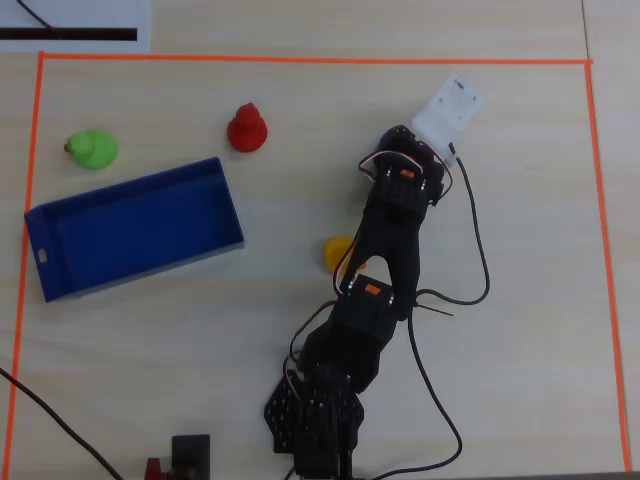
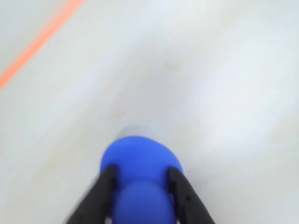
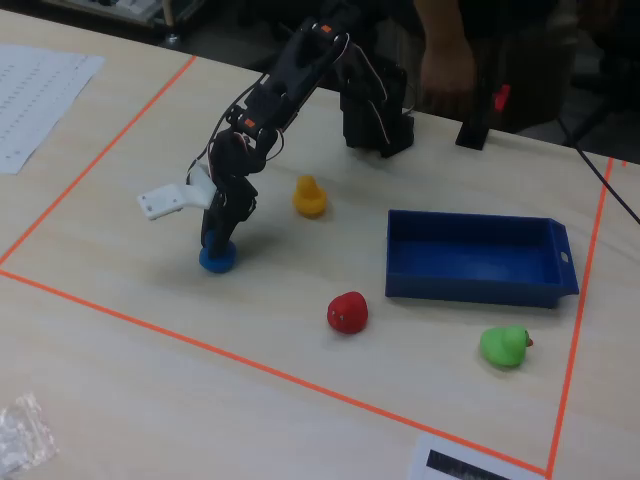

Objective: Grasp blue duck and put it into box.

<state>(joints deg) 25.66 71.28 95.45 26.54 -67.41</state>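
Observation:
The blue duck (image 2: 138,161) sits between my gripper's (image 2: 140,171) two black fingers (image 2: 106,183) in the wrist view, and both press against its sides. In the fixed view the duck (image 3: 217,258) rests on the table with the gripper (image 3: 216,240) coming down on it from above. In the overhead view only a blue sliver of the duck (image 1: 384,138) shows beside the arm. The dark-blue box (image 1: 130,190) lies at the left of the overhead view and is empty; in the fixed view it (image 3: 470,286) lies to the right, well away from the gripper.
A red duck (image 1: 246,128), a yellow duck (image 1: 337,252) next to the arm and a green duck (image 1: 92,149) stand on the table. Orange tape (image 1: 300,60) frames the work area. Cables trail right of the arm base (image 1: 320,420).

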